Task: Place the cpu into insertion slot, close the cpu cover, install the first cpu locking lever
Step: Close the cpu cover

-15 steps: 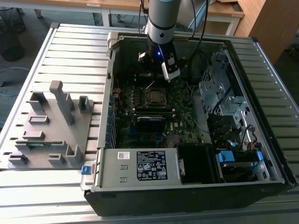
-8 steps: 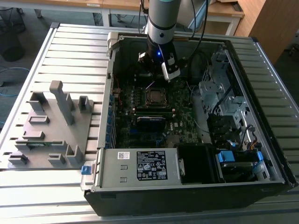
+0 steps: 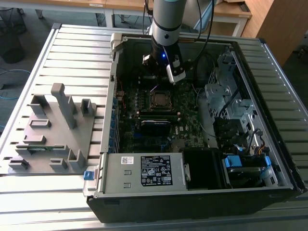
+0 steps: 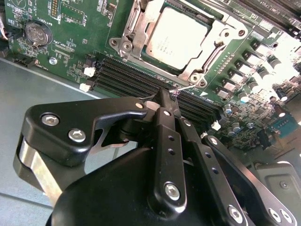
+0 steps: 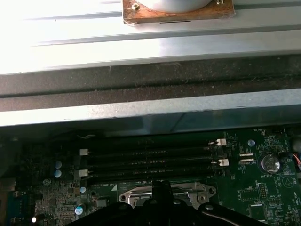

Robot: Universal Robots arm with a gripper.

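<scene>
Top-up cpu (image 4: 176,40) flat under cover (image 4: 143,21); gripper (image 4: 168,98) prob. pinching lever (image 4: 186,88).

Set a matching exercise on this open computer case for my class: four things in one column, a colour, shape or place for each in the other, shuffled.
1. cpu
2. memory slots
3. coin cell battery
4. fixture tray

A. round, silvery
B. grey, outside the case
C. long, black, side by side
D. square, dull silver-grey top

Pairs: 1-D, 2-C, 3-A, 4-B

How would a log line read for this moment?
cpu: seated | cpu cover: down | gripper: shut, tips at locking lever
</scene>
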